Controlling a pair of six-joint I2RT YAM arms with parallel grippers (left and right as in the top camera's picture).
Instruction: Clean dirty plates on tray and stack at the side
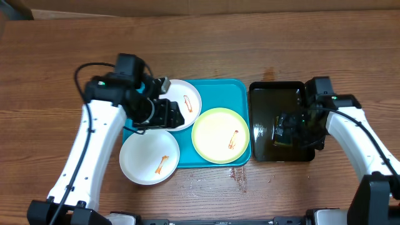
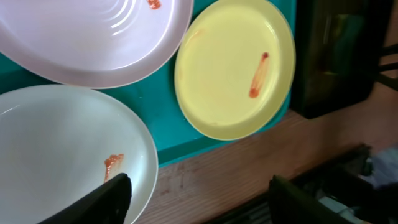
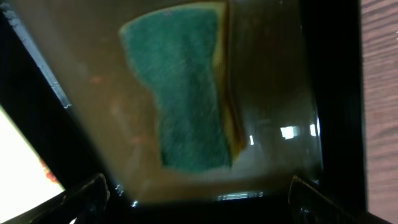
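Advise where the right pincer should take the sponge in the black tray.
Probably across its short width, one finger on each long side, coming straight down. The sponge lies flat, green face up, in the black tray, long sides clear of the walls, and the open right pincer hangs above it.

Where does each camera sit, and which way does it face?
Overhead: above the table, facing straight down on the turquoise tray, the plates and the black tray; left arm and right arm show.
Left wrist: on the left arm, facing down at the plates; the left gripper shows at the bottom edge, open.
Right wrist: on the right arm, facing down into the black tray at a green sponge; the right gripper shows.
Shared: overhead and left wrist both show the yellow-green plate.
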